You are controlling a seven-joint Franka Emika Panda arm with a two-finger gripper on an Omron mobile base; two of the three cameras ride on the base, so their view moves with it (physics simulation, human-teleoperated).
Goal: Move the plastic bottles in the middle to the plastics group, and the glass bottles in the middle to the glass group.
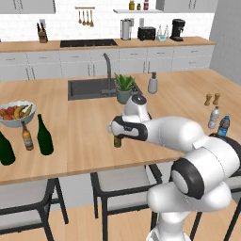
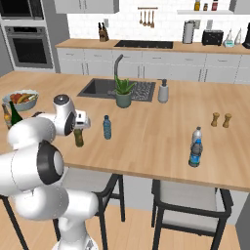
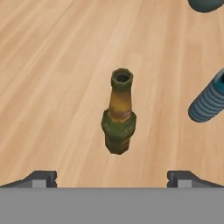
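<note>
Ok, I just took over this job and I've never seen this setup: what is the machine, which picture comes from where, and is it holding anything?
It is a white robot arm on a driving base, at a wooden kitchen island. Two pictures come from cameras on the base, behind the arm to its left and right; the third looks down from the hand itself. There the gripper hangs open, holding nothing, above the green beer bottle, with the slim blue plastic bottle beside it. At one end stand a tall green wine bottle, a brown beer bottle, a wider green bottle and a fruit bowl. At the other stand a clear bottle, a blue-capped one and two pepper mills.
</note>
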